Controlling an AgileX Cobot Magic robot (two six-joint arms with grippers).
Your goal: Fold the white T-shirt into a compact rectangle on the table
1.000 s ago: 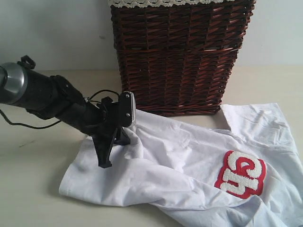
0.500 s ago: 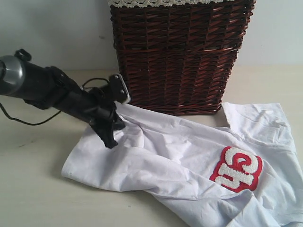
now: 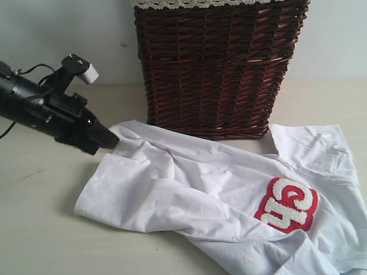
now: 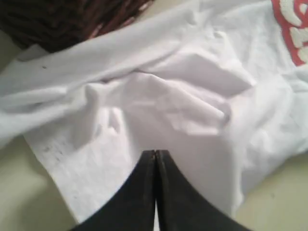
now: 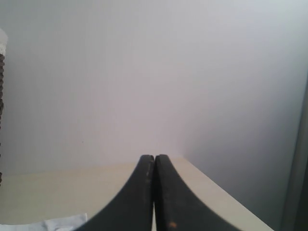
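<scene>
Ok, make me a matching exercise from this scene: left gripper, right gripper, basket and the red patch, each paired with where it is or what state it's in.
1 left gripper
2 right gripper
3 wicker basket
4 red patch

A upright behind the white T-shirt
B shut, facing the wall
C on the white T-shirt
D shut, tips at the white T-shirt's edge

Pairs: 1-D, 2-B, 3-A, 4-C

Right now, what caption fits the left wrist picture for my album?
Shut left pincer poised over the crumpled white T-shirt, with the dark wicker basket just beyond.
</scene>
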